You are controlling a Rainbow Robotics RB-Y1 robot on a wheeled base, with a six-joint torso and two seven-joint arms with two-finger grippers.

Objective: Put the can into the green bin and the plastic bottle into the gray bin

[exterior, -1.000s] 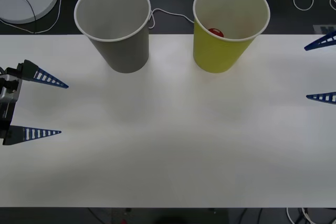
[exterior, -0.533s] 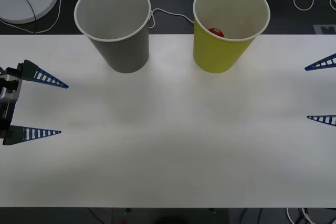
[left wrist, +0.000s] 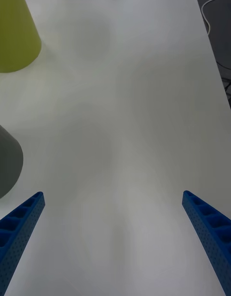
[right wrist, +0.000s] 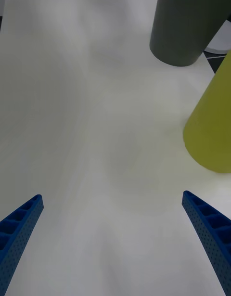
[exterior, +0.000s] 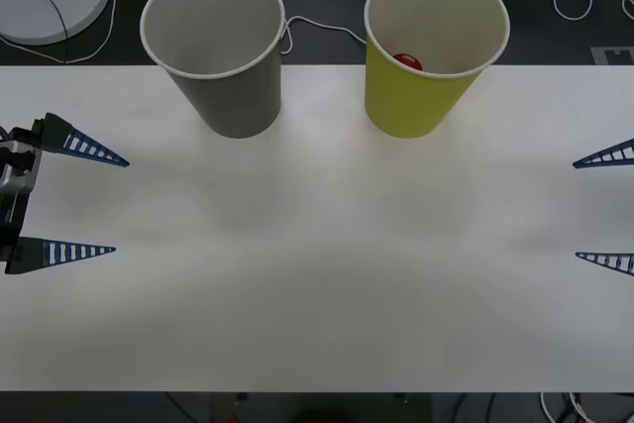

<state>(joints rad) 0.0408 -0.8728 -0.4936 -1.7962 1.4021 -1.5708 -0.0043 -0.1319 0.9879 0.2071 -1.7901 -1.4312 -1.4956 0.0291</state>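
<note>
Red with a glint of gold, the can lies low inside the green bin, just a small patch of it peeking over the near rim against the bin's pale inner wall. That bin, yellow-green and tapered with a white rim, stands at the far edge of the white counter, with the gray bin near it toward the robot's left, apart from it. The left gripper hovers at the counter's left edge, jaws spread wide with nothing between them. The right gripper sits at the right edge, jaws likewise spread and empty.
</note>
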